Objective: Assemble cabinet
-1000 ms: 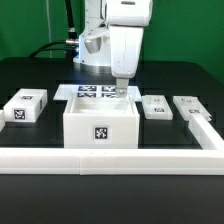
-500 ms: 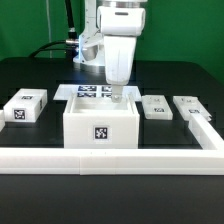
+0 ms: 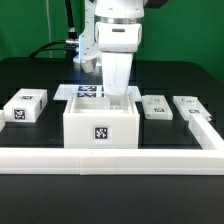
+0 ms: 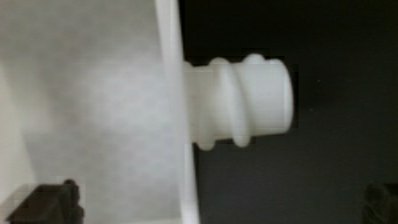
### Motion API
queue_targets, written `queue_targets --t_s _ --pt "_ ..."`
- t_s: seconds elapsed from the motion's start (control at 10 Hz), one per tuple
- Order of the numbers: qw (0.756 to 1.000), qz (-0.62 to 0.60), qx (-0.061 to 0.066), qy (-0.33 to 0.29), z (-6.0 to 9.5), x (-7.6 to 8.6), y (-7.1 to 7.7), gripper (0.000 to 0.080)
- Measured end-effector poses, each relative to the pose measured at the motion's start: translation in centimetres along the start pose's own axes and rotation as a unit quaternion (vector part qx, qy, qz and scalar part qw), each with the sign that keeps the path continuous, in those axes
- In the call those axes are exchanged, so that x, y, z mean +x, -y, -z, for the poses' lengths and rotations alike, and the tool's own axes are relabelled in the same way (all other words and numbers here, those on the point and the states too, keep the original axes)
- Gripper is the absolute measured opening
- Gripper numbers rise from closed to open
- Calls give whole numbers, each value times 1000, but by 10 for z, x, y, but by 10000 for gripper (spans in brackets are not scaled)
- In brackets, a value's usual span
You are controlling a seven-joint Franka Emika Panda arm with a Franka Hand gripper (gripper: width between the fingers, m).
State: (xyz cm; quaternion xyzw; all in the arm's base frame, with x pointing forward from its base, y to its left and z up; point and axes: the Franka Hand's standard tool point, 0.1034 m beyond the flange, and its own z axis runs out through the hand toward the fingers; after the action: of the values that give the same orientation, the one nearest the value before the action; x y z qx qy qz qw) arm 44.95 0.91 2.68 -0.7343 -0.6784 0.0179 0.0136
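The cabinet (image 3: 100, 126) is placed at the centre of the black table (image 3: 30, 70), open side up, with one marker tag shown on its near wall. The gripper (image 3: 118, 97) is positioned directly over the cabinet's far wall, toward the exterior view's right end of that wall, with its tips below rim level.

In the wrist view the gripper (image 4: 214, 205) is shown with its dark fingers (image 4: 50, 203) spread wide, out to the picture edges. The white body of the cabinet (image 4: 89, 100) and its edge are located between them, and no contact is shown. The jaws are therefore released and nothing is grasped. A ribbed white peg (image 4: 244, 103) is seen projecting from the cabinet's edge over the dark table.

The marker board (image 3: 85, 92) is located just beyond the cabinet, partly hidden by the gripper. One tagged block (image 3: 25, 106) is placed to the left, apart from the cabinet. Two more blocks (image 3: 155, 106) are placed to the right. A long low rail (image 3: 110, 158) is laid along the near side.
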Motion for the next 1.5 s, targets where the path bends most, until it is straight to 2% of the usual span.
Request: queue_targets --t_s 0.1,0.2,0.3,0.4,0.6,0.7,1.2,1.5 --pt "1000 0 0 0 0 0 0 799" --pt "1000 0 0 0 0 0 0 677" --pt "1000 0 0 0 0 0 0 541" --pt "1000 0 0 0 0 0 0 359" --pt "1000 0 0 0 0 0 0 63" --pt "1000 0 -2 0 0 0 -1 35" --pt "1000 1 -2 0 1 0 -2 35" --pt "1000 12 -10 -2 4 7 -25 36"
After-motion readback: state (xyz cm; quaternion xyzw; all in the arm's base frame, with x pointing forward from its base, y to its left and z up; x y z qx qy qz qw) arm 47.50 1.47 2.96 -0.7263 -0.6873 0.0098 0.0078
